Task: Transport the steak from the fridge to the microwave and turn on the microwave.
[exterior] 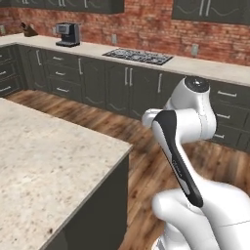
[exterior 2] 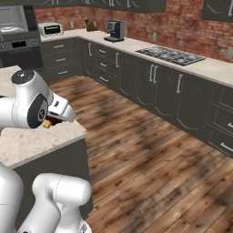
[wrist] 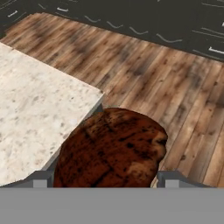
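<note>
The gripper is clamping the steak between its fingertips, hanging over the counter corner, floor at 1 o'clock. In the right base view, the microwave is sitting at 10 o'clock.

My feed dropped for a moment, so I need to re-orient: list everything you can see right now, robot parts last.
steak: one, dark reddish-brown, between the claw's fingertips, above the island corner
island counter: one, pale speckled stone, beside the arm
coffee machine: one, black and silver, back counter
cooktop: one, black, back counter
toaster oven: one, silver, far counter
microwave: one, silver-framed, built in above the oven
cabinets: dark grey, along brick wall
floor: brown wood planks
arm: one, white
claw: one, shut on steak
</note>
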